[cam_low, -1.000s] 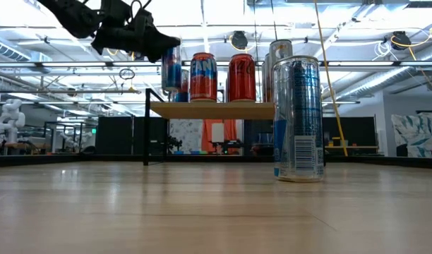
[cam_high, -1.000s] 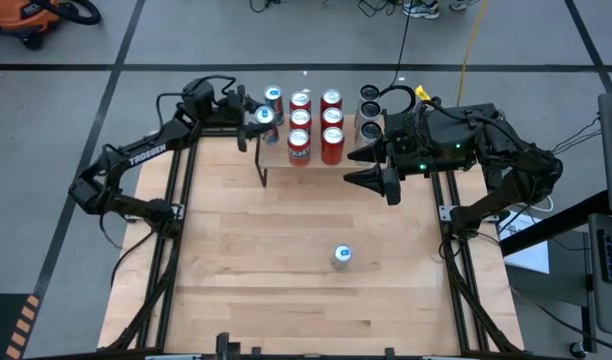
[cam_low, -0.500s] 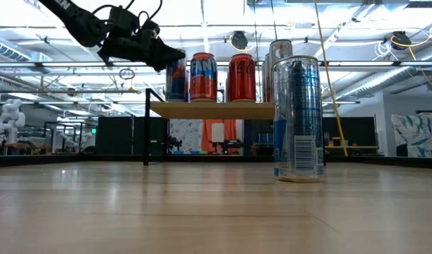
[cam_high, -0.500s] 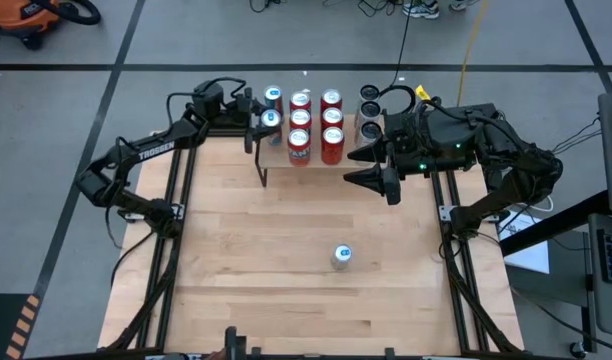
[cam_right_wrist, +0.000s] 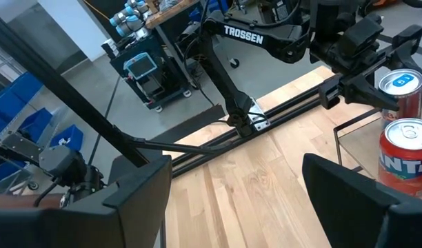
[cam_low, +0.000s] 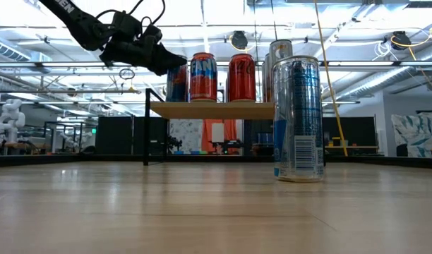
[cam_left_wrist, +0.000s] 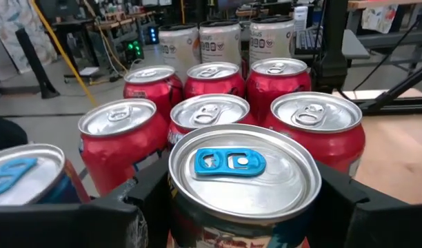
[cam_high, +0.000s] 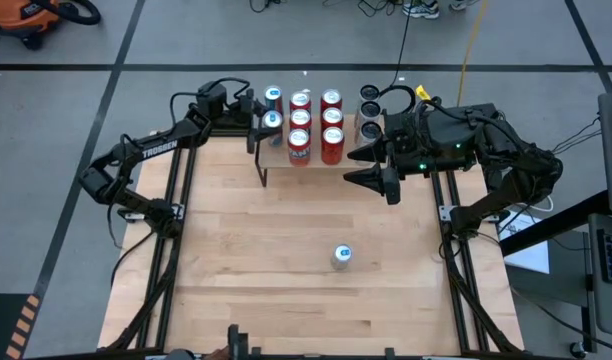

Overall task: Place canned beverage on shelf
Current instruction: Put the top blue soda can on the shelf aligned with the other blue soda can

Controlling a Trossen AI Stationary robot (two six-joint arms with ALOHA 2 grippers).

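One blue-tab can (cam_left_wrist: 242, 180) gripped by left claw (cam_high: 263, 121), now lower onto shelf (cam_low: 212, 110)

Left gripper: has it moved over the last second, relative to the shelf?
Yes. In the high view the left gripper, holding a blue-tabbed can, has shifted right, in over the shelf edge beside the red cans.
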